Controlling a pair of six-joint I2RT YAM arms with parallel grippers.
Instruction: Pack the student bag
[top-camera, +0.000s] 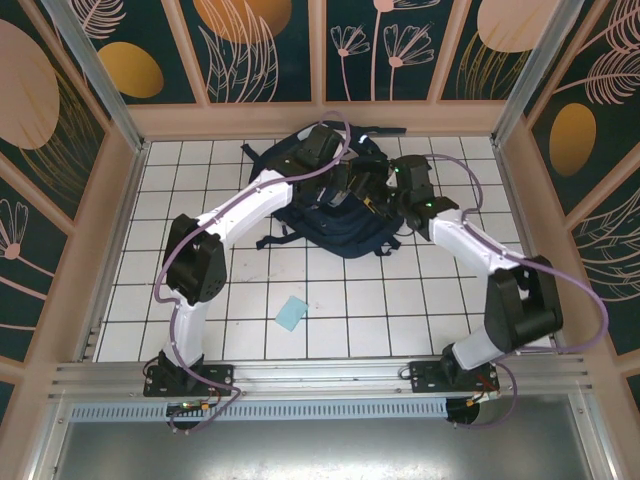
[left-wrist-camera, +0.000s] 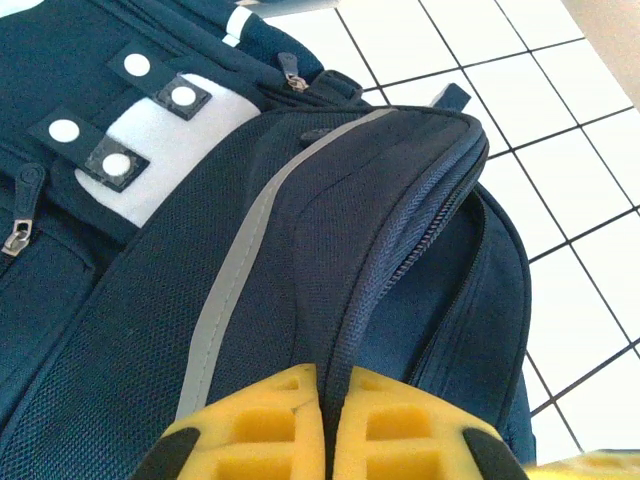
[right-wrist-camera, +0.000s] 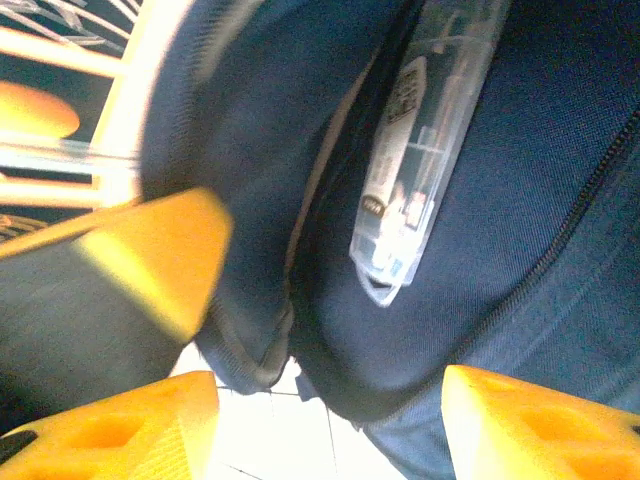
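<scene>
The white tiled bench (top-camera: 330, 330) is the biggest thing. At its far side, in the middle, lies the student bag (top-camera: 338, 236). It is dark blue with a grey stripe and a pale patch with round studs on dark tabs.

Both arms reach out over the bag. The left pincer (left-wrist-camera: 328, 432) has its yellow fingers (left-wrist-camera: 250, 435) pressed together on a fold of the bag (left-wrist-camera: 150, 330), right by the zip. It is pinching the cloth.

The right pincer (right-wrist-camera: 325, 405) is at the bag's edge with its yellow fingers (right-wrist-camera: 110, 430) wide apart. It holds nothing. The bag's (right-wrist-camera: 530, 200) rim hangs between them.

A clear flat case (right-wrist-camera: 415, 170) lies against the blue cloth. It looks like it sits inside the open mouth of the bag, but that picture is blurry, so I am not sure.

A small light blue thing (top-camera: 291, 313) lies on the bench, near the front, well apart from the bag.
</scene>
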